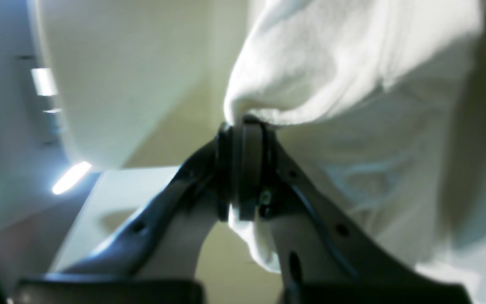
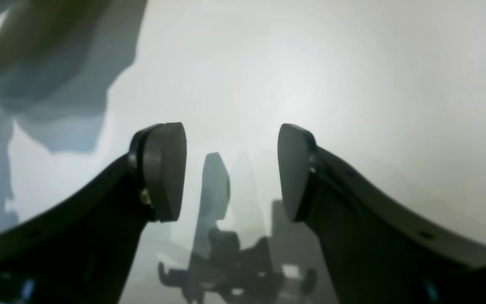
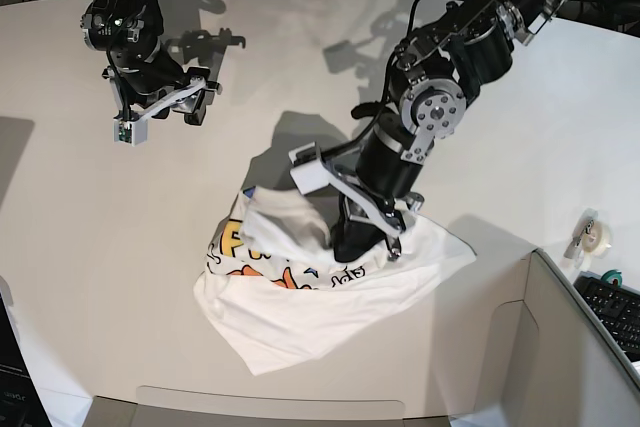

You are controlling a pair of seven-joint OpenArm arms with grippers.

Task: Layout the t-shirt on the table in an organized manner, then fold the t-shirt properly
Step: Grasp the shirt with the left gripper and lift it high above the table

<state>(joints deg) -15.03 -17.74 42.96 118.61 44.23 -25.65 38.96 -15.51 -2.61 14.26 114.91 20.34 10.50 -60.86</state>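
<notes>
Over the worktop (image 3: 90, 237) the t-shirt (image 3: 330, 292) hangs crumpled, its print unreadable as a whole from these views. Left gripper (image 1: 245, 135) is clamped on a bunched fold; right gripper (image 2: 231, 169) hangs apart, touching nothing.

The t-shirt (image 3: 320, 297) hung crumpled over the desk (image 3: 80, 247), pinched in the left gripper (image 3: 350, 237); the right gripper (image 3: 200, 97) hovered toward the far left corner.

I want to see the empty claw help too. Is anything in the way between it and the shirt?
Nothing visible blocks it. The right claw hangs open above bare table, apart from the shirt, which the left claw already pinches.
</notes>
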